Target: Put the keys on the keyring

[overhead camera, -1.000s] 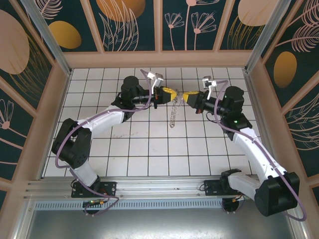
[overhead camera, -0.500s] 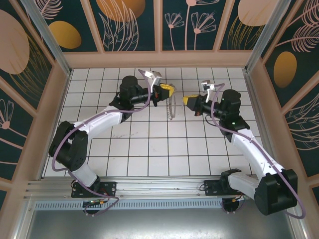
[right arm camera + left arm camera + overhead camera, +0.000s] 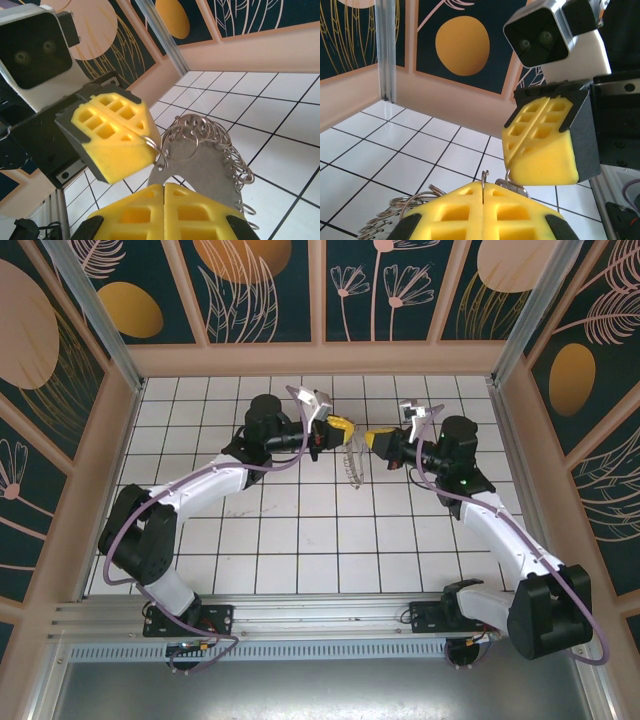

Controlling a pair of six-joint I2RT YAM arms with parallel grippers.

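- Where the two arms meet in the upper middle of the overhead view, the left gripper (image 3: 337, 427) points right. Its yellow foam pads are pressed together on a wire ring of the keyring (image 3: 222, 137), a curved grey metal plate with small wire rings along its edge.
- From that pinched ring the keyring curves up and over in the right wrist view, then falls along the right side of the frame. In the overhead view it hangs as a short loop between the two grippers, above the tiles.
- At the centre of the right wrist view stands the keyring's plate, a flat, dull lilac-grey metal piece with a rounded top. It is upright, with one ring lying across its upper part; whether that ring passes through it cannot be told.
- The right gripper (image 3: 372, 439) points left, tip just beside the left one. Its yellow pads are closed with no gap, in front of the plate's lower edge.
- Below lies a table of white square tiles with dark joints (image 3: 300, 540).
- Around it rise dark teal wall panels with gold discs and pale pink plant drawings (image 3: 260, 280), set in pale wood frames, with a slanted aluminium post (image 3: 95, 315) at the upper left.
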